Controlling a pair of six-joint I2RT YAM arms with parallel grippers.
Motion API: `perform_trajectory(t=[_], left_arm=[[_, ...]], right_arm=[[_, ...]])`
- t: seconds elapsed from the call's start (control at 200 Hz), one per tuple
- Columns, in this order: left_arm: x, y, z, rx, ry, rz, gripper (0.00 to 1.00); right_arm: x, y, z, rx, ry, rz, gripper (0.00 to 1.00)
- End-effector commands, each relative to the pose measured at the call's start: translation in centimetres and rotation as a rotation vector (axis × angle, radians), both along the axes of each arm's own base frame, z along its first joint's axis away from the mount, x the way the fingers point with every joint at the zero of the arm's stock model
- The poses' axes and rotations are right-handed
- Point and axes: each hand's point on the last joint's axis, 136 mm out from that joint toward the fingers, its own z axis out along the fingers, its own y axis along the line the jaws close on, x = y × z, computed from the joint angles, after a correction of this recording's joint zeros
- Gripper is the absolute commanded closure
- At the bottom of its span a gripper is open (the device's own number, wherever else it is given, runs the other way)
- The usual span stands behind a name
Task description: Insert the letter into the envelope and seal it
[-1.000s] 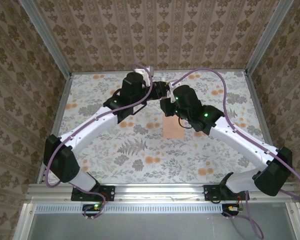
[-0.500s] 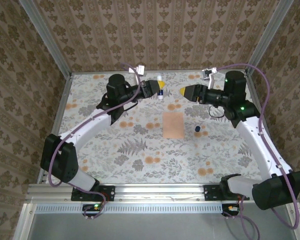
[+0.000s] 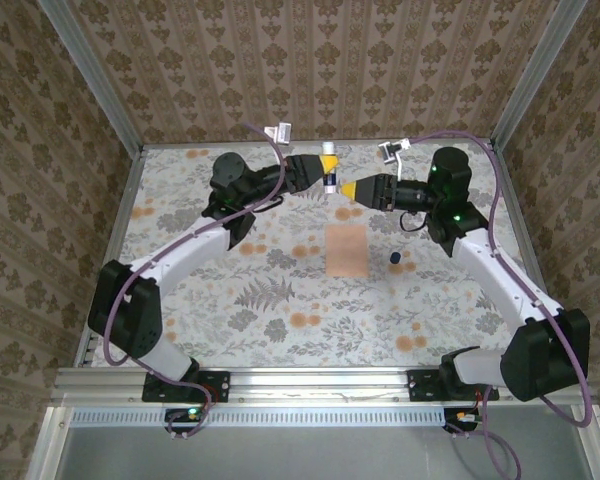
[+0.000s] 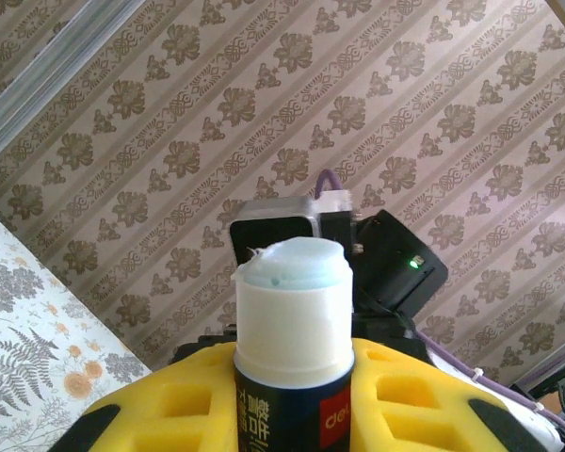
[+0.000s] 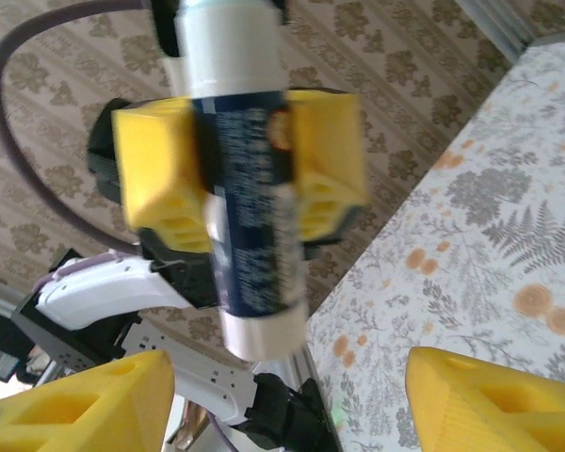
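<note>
Left hand (image 3: 325, 178) clenched on an uncapped glue stick (image 3: 329, 165), held off the worktop (image 3: 230, 310) over its far part; the pale glue tip is bare in the left wrist view. Right hand (image 3: 352, 190) released, fingers spread wide with nothing between them, just beside the stick's lower end. Peach envelope (image 3: 346, 250) lies flat mid-worktop, nearer than both hands. Small dark-blue cap (image 3: 394, 259) sits near its right edge, not touching.
</note>
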Motion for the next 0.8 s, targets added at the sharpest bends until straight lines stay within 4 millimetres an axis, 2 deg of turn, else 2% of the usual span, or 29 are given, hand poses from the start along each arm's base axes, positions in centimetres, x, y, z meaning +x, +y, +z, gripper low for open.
perform_trajectory(t=[0.0,0.285,0.52,0.66,0.795], left_arm=[[-0.6,0.0,2.1,-0.062,-0.048,-0.021,1.0],[-0.3,0.1,2.1,-0.073,-0.036,-0.006,1.0],[-0.3,0.1,1.7,-0.07,-0.021,-0.005,1.0],[-0.3,0.1,1.6,-0.068,-0.014,-0.004,1.0],[-0.2,0.0,1.3,-0.063,-0.004,-0.002,1.0]], right_arm=[[-0.6,1.2,2.0,0.034,-0.086,0.052,0.34],[-0.5,2.5,1.9,0.034,-0.098,0.072,0.44],[-0.3,2.4,2.4,0.038,-0.121,0.048,0.56],[-0.2,2.5,2.4,0.038,-0.126,0.042,0.68],[-0.1,2.3,2.6,0.04,-0.133,0.028,0.73]])
